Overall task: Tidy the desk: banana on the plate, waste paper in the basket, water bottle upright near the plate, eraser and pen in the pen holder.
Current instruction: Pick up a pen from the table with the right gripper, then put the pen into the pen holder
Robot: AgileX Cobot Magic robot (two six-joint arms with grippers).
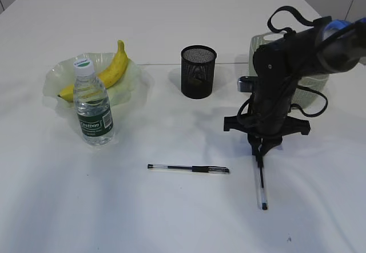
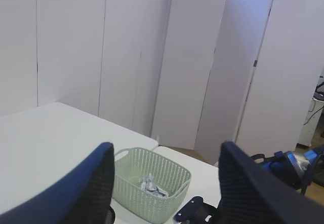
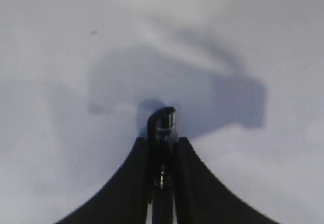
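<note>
Centrally, your right gripper (image 1: pixel 261 149) points straight down at the table (image 1: pixel 171 218) with its jaws pressed against a pen (image 1: pixel 262 184); your right wrist view shows the pen's dark end (image 3: pixel 163 125) pinched between the two black fingers (image 3: pixel 131 183). In the exterior view the rest of that pen runs from the fingertips toward the near edge of the table, its far tip resting on or just above the cloth. To its left you see a second pen (image 1: pixel 189 169), lying flat, apart from the gripper. Behind both stands the black mesh pen holder (image 1: pixel 198 71), upright, with something dark and unclear inside. Behind your right arm sits the pale green basket (image 1: pixel 260 42), largely hidden; your left wrist view shows it (image 2: pixel 132 186) holding crumpled paper (image 2: pixel 151 186). At far left the banana (image 1: pixel 108 72) lies on the translucent green plate (image 1: pixel 54 81), and the water bottle (image 1: pixel 93 107) stands upright just in front of the plate's near rim, not touching it. Your left gripper (image 2: pixel 164 183) is raised above the table with its jaws spread wide around nothing.
</note>
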